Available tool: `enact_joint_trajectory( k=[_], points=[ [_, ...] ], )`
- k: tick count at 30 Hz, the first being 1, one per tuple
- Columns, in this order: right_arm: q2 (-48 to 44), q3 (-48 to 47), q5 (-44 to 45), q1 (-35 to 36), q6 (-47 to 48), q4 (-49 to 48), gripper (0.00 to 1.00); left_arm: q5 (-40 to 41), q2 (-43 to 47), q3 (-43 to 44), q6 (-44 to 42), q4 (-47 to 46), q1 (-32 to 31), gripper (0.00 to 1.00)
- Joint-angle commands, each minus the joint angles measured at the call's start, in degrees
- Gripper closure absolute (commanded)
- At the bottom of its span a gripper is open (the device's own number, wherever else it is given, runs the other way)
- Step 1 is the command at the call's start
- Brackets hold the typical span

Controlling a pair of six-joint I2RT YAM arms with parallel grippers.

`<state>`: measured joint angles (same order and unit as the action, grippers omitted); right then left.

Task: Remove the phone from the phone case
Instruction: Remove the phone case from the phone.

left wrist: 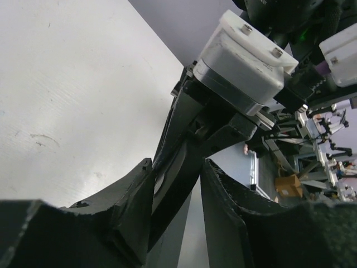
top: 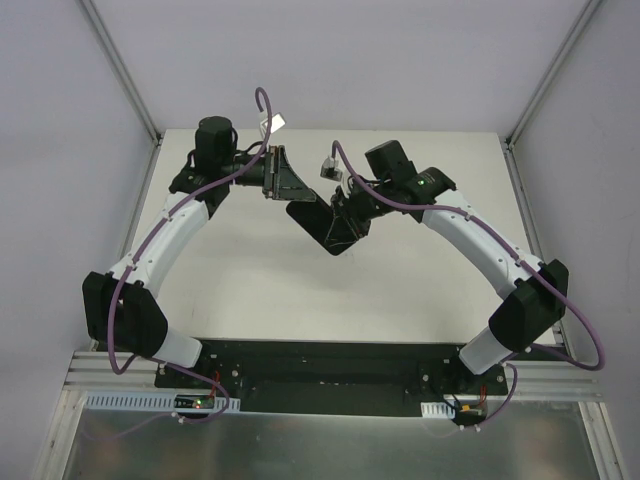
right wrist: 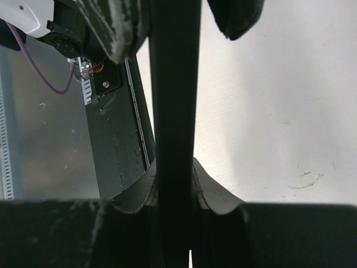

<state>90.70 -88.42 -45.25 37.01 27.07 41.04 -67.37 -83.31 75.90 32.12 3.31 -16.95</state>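
At the near edge, a black base plate (top: 330,365) carries both arms, and behind it lies the white table (top: 250,290). Over its middle the right gripper (top: 346,214) holds the black phone case (top: 322,228), well apart from the side edges and from the grey walls (top: 330,60) behind. The left gripper (top: 298,190) meets the case from the other side. The right wrist view shows only the thin edge of the case, with both right fingers (right wrist: 134,195) pressed flat on it. The left wrist view shows what the top view hides: the left fingers (left wrist: 131,215) stand around the case, one touching it, the other with a narrow gap beside it.
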Motion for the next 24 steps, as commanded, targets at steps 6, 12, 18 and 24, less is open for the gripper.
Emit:
enact_joint_trajectory(
  k=[6, 12, 18, 24],
  points=[
    [-1.8, -3.4, 6.2, 3.0, 1.7, -1.2, 1.0, 1.5, -3.2, 1.1, 7.3, -3.0, -1.3, 0.91],
    [-0.9, -5.2, 14.1, 5.7, 1.1, -1.7, 1.0, 4.7, -7.7, -3.5, 23.1, -10.3, -1.4, 1.0],
    [-0.5, -5.9, 22.7, 8.0, 1.1, -1.9, 1.0, 7.7, -10.6, -8.7, 34.7, -15.4, -1.4, 1.0],
    [0.1, -6.8, 28.9, 10.4, 1.9, -1.9, 1.0, 12.4, -11.5, -9.3, 35.9, -5.3, -1.7, 1.0]
  ],
)
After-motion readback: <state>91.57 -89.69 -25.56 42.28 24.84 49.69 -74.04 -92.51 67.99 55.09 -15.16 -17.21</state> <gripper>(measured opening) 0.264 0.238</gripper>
